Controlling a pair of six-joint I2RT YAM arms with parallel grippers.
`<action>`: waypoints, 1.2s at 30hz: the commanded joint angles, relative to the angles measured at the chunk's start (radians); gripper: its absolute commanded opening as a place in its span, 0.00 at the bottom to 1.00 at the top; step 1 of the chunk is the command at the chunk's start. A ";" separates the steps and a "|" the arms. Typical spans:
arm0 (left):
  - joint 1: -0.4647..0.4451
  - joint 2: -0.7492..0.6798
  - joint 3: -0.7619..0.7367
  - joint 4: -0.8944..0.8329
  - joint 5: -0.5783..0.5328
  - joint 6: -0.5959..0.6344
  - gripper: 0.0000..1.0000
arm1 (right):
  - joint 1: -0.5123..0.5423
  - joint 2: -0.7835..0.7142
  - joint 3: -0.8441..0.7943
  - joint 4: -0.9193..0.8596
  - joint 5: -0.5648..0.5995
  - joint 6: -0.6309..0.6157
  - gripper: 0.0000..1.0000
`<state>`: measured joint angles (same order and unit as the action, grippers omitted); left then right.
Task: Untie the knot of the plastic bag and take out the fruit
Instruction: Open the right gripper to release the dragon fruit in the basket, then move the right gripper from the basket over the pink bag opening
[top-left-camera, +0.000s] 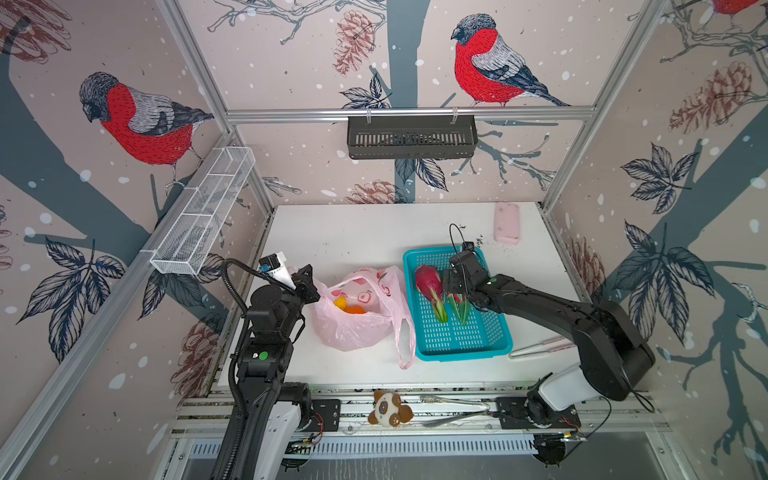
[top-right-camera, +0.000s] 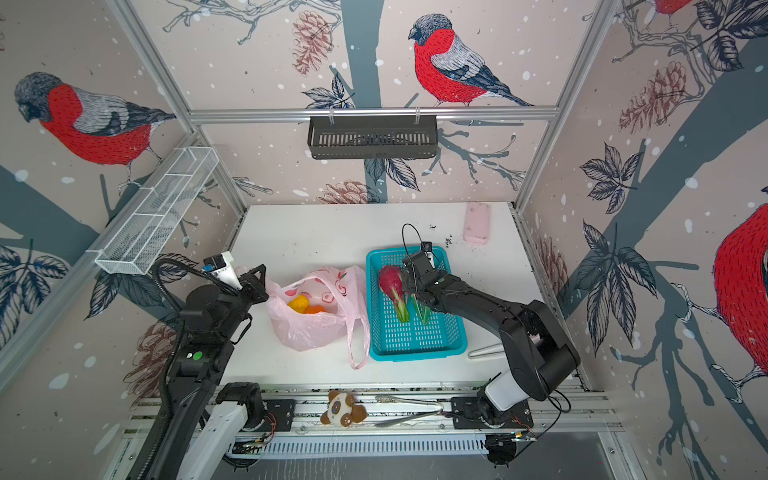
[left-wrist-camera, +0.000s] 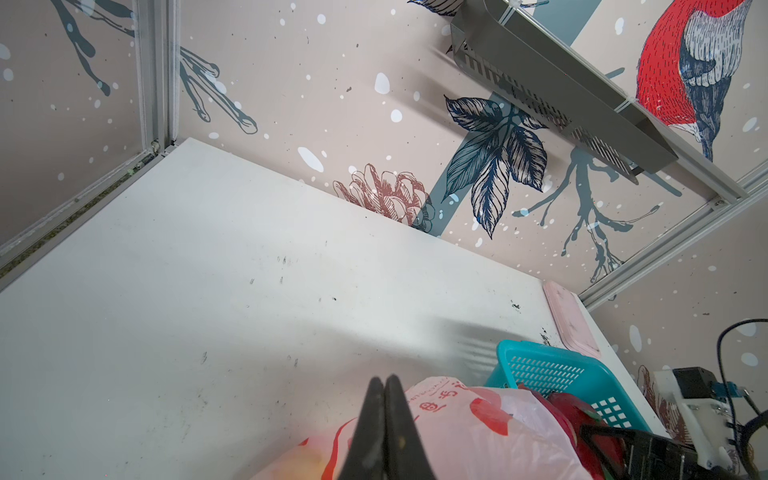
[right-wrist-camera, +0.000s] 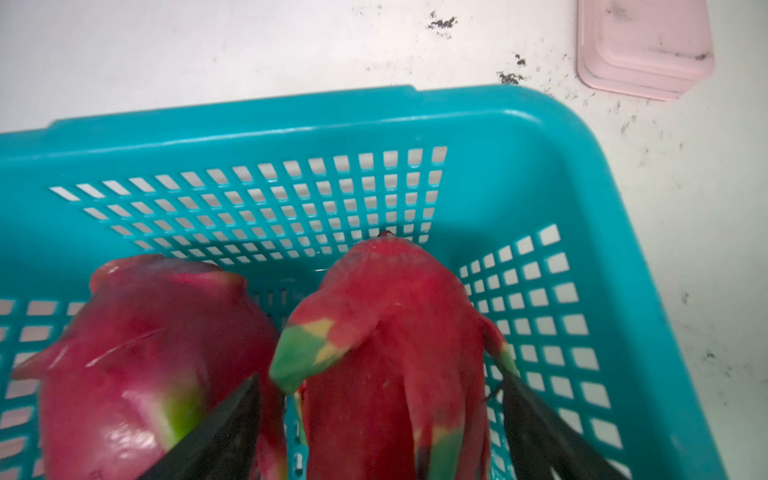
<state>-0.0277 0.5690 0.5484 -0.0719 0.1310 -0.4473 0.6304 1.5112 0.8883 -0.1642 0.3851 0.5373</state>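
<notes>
– Right end effector (right-wrist-camera: 379, 376)?
– Released, jaws wide astride one dragon fruit (right-wrist-camera: 390, 316) inside the teal basket (right-wrist-camera: 249, 120); a second dragon fruit (right-wrist-camera: 145, 353) lies alongside it.
– Left end effector (left-wrist-camera: 384, 379)?
– Clenched on the plastic bag (top-left-camera: 353, 328) just beside the basket; a yellow fruit (top-left-camera: 340, 302) and an orange fruit (top-left-camera: 356, 309) sit inside the bag.

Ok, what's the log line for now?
left end effector: shut on bag | right end effector: open, astride dragon fruit in basket

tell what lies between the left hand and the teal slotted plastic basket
The thin translucent pink plastic bag fills that stretch, as both top views show.
</notes>
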 joint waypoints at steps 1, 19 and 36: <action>0.002 0.001 0.014 0.011 -0.006 0.007 0.00 | 0.012 -0.042 0.009 -0.029 0.031 0.012 0.90; 0.002 0.035 0.114 -0.102 0.127 0.018 0.00 | 0.243 -0.278 0.140 -0.136 0.019 0.010 0.80; 0.002 -0.031 0.126 -0.284 0.196 -0.025 0.00 | 0.654 0.002 0.422 -0.057 -0.071 -0.094 0.57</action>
<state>-0.0269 0.5556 0.6846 -0.3359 0.3012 -0.4465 1.2530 1.4609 1.2675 -0.2573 0.3443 0.4873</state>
